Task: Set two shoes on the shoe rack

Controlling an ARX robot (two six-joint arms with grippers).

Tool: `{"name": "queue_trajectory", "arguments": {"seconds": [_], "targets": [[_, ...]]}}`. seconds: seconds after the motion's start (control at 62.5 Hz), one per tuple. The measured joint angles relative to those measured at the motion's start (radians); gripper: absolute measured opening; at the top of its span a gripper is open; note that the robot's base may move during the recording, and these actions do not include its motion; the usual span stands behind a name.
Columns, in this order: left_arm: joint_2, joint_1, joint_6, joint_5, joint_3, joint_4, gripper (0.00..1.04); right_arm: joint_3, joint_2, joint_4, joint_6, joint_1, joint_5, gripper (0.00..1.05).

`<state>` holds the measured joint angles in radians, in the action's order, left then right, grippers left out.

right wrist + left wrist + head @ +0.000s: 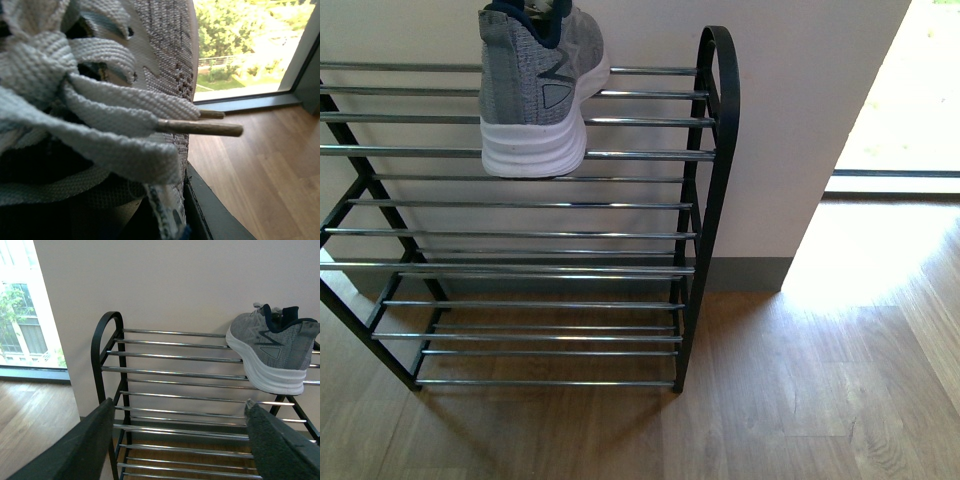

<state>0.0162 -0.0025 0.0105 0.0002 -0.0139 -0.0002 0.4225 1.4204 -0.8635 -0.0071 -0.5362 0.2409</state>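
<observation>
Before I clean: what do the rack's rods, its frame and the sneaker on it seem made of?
Rods: likely chromed metal, mirror-bright glints. Frame: seemingly metal, black satin coating. Sneaker: grey knit textile upper, weave visible; white sole looks like matte foam or rubber.

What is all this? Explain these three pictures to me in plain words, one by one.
This is a robot with two arms, each ending in a two-fingered gripper, plus three cameras. The front view looks out from the robot's body: a black-framed shoe rack with chrome rods stands on a wooden floor, and one grey sneaker sits on its top shelf, heel toward the camera. No arm shows there. The left wrist view rides on the left arm: the left gripper shows as two dark fingers spread wide, holding nothing, with the rack and that sneaker beyond. The right wrist view is filled by a second shoe, its grey knit and pale laces right against the lens. That suggests the right arm carries it, but the right gripper itself cannot be made out.
</observation>
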Motion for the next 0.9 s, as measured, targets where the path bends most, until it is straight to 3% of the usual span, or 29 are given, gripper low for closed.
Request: {"name": "queue_trajectory", "arguments": {"seconds": [0.112, 0.272, 0.592, 0.895], "targets": [[0.0, 0.0, -0.002, 0.0, 0.0, 0.0, 0.97, 0.074, -0.028, 0.12, 0.004, 0.065, -0.07, 0.03], [0.0, 0.0, -0.002, 0.0, 0.0, 0.0, 0.95, 0.228, -0.018, 0.296, 0.005, 0.19, -0.185, 0.03], [0.0, 0.0, -0.002, 0.0, 0.0, 0.0, 0.95, 0.522, 0.019, 0.62, 0.059, 0.34, -0.331, 0.03], [0.0, 0.0, -0.002, 0.0, 0.0, 0.0, 0.95, 0.777, 0.099, 0.988, 0.092, 0.464, -0.299, 0.03]]}}
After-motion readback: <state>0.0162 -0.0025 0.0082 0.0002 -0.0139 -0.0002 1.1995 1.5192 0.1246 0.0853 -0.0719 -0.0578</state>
